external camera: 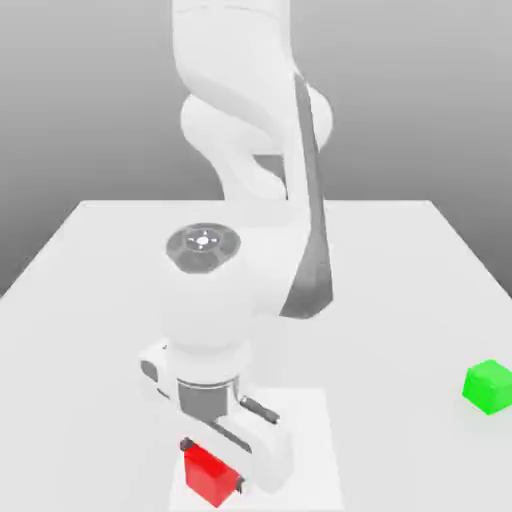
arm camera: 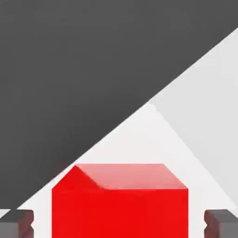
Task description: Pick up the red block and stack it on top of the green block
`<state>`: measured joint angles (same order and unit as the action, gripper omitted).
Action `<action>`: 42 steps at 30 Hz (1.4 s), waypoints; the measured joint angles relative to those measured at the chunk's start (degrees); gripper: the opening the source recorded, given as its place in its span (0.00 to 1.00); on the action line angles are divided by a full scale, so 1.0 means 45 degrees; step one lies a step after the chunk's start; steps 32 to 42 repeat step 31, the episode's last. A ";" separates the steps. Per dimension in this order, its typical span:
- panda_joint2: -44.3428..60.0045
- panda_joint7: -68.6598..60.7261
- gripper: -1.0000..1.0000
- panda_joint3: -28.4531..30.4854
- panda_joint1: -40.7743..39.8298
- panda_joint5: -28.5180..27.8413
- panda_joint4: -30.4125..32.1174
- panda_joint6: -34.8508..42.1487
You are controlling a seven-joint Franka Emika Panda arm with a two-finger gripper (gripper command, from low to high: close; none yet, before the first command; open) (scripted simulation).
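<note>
The red block (external camera: pixel 207 474) lies on the white table (external camera: pixel 400 260) near its front edge. My gripper (external camera: pixel 212 466) is lowered around it, one finger on each side. In the hand view the red block (arm camera: pixel 120 200) sits between the two dark fingertips (arm camera: pixel 18 222), and a gap shows on each side, so the jaws stand open and touch nothing. The green block (external camera: pixel 489 386) rests on the table far to the exterior view's right, apart from the arm.
The arm's white links (external camera: pixel 240 120) rise behind the hand and hide the middle of the table. A brighter white square patch (external camera: pixel 305 430) marks the surface under the hand. The table's front edge is close to the red block.
</note>
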<state>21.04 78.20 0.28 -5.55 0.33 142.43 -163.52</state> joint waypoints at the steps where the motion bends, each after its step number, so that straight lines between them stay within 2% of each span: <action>1: 0.0000 0.0005 0.00 -0.0001 -0.0001 -0.0005 0.0000 -0.0007; 4: -0.0049 0.0016 0.00 -0.0006 -0.0008 -0.0017 0.0009 0.0035; 9: -0.2010 0.0037 0.00 -0.0082 0.0066 -0.0055 0.0312 0.1698; 17: -0.3034 0.0105 0.00 -0.2827 0.2717 -0.0430 0.0633 0.2458; 21: -0.3492 0.0131 0.00 -0.4466 0.4654 -0.0626 0.0810 0.2748; 23: -0.3266 0.0429 0.00 -0.5198 0.5866 -0.1147 0.0692 0.2697; 27: -0.1581 0.1649 0.00 -0.4617 0.6817 -0.2889 0.0489 0.1380; 28: -0.1326 0.1810 1.00 -0.4446 0.6969 -0.3112 0.0467 0.1166; 42: -0.1326 0.1810 1.00 -0.4446 0.6969 -0.3112 0.0468 0.1166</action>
